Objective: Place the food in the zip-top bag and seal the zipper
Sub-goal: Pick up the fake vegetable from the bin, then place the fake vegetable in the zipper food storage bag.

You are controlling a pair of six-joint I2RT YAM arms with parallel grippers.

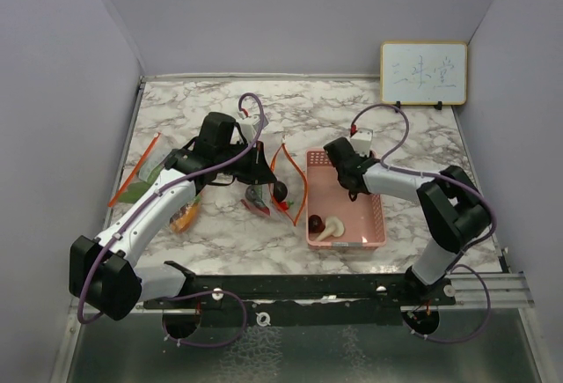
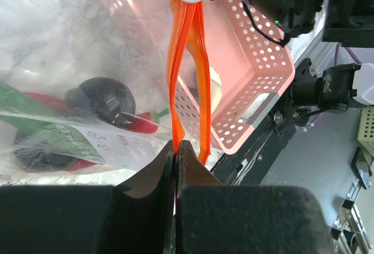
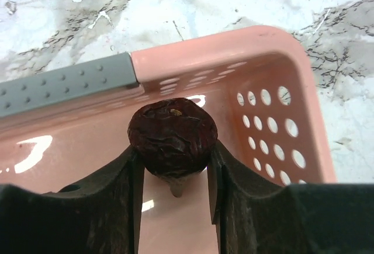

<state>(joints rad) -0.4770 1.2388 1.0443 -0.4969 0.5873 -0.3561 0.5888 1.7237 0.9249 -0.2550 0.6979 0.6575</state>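
Right jaws grasp a dark round piece (image 3: 173, 136) over a corner of the pink basket (image 3: 234, 49), which also holds a white mushroom piece (image 1: 332, 227) and stands on the bench (image 1: 396, 128). Left jaws are clenched on the orange zipper strip (image 2: 174, 73) of the zip-top bag (image 2: 70, 32), inside which lie red chili peppers (image 2: 137, 124), another dark piece (image 2: 102, 99) and a green printed label (image 2: 14, 99).

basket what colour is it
The basket is pink with a grey handle; the right wrist view shows it best.
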